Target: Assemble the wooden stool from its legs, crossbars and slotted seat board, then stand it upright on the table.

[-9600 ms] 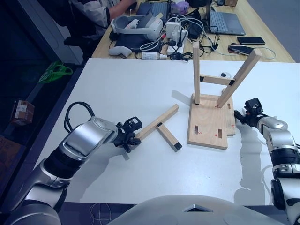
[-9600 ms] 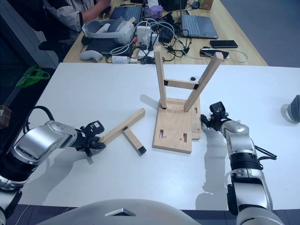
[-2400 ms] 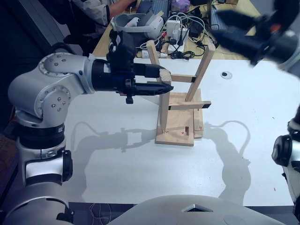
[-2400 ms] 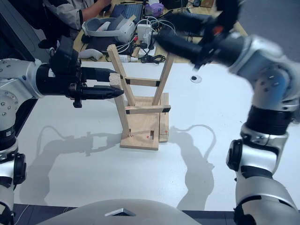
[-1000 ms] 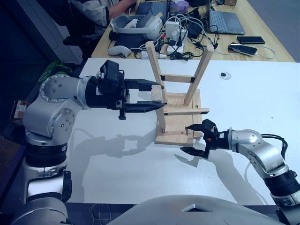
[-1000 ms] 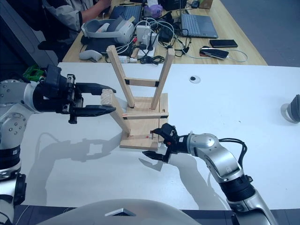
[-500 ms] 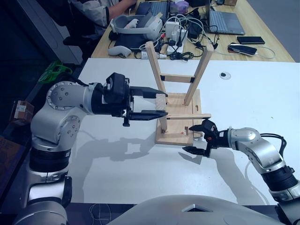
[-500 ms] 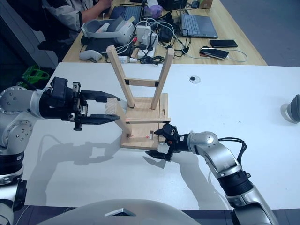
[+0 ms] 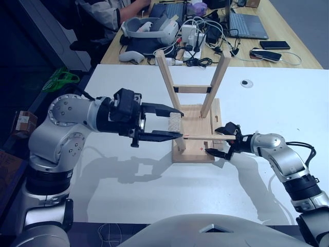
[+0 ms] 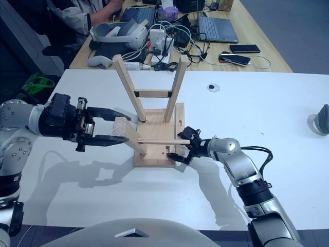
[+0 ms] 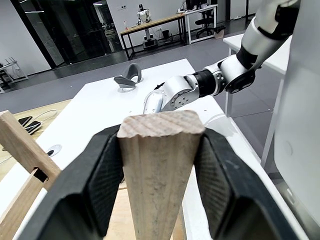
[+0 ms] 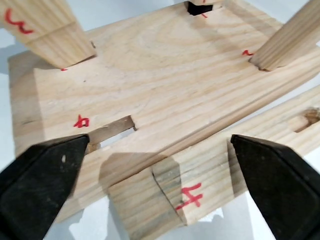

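Left gripper [image 9: 178,123] clenched on pale wooden leg [image 11: 159,165], seating it in flat slotted seat board [image 9: 198,150]. Right gripper [image 9: 214,140] spread wide at the board's near right corner, likely to brace it.

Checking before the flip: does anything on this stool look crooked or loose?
The leg in the left gripper tilts more than the two standing legs; the fourth leg lies flat beside the seat board, its slot empty.

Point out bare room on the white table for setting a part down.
Bare: the white table right of the seat board, past the grommet; the strip along the near edge; the far left corner. Crowded: around the board, where the left claw holds a leg and the right claw sits.
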You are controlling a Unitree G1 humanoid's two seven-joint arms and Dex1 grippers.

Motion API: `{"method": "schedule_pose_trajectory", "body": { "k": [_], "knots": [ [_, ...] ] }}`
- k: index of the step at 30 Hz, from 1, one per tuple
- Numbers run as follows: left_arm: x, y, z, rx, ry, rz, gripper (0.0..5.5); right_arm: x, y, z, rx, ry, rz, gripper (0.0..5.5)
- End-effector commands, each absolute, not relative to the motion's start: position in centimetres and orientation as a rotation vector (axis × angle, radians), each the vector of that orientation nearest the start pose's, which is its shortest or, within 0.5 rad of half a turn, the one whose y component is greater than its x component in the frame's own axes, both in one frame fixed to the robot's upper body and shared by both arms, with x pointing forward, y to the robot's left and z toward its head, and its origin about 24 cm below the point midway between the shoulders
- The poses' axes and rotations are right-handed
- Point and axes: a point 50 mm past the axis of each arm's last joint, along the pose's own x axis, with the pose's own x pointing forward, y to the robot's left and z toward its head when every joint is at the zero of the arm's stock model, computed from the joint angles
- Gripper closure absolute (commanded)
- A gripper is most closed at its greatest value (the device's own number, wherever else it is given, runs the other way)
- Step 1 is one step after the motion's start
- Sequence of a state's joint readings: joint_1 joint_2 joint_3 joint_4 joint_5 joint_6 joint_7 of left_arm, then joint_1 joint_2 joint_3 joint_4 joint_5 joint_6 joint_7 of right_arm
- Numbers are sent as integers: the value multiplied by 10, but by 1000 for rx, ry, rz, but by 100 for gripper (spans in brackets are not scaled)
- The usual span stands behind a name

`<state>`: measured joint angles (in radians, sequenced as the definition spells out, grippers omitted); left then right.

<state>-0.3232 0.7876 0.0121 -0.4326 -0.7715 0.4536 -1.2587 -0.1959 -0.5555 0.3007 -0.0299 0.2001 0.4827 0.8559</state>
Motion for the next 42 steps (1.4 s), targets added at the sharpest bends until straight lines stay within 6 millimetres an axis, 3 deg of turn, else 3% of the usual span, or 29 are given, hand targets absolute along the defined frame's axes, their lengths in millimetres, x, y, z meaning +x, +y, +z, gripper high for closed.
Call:
{"method": "schedule_pose_trajectory", "body": {
  "k": [1, 5, 32, 42],
  "knots": [
    [226, 167, 207, 239, -38, -1596, 348, 253, -156, 40, -260, 522, 1017, 10],
    [232, 171, 216, 241, -60, -1554, 348, 252, -154, 39, -239, 515, 1004, 10],
    [230, 187, 169, 167, 34, -1391, 348, 243, -214, 72, -62, 528, 803, 10],
    [222, 172, 163, 250, 46, -1432, 348, 245, -220, 74, -44, 529, 758, 10]
  ]
}}
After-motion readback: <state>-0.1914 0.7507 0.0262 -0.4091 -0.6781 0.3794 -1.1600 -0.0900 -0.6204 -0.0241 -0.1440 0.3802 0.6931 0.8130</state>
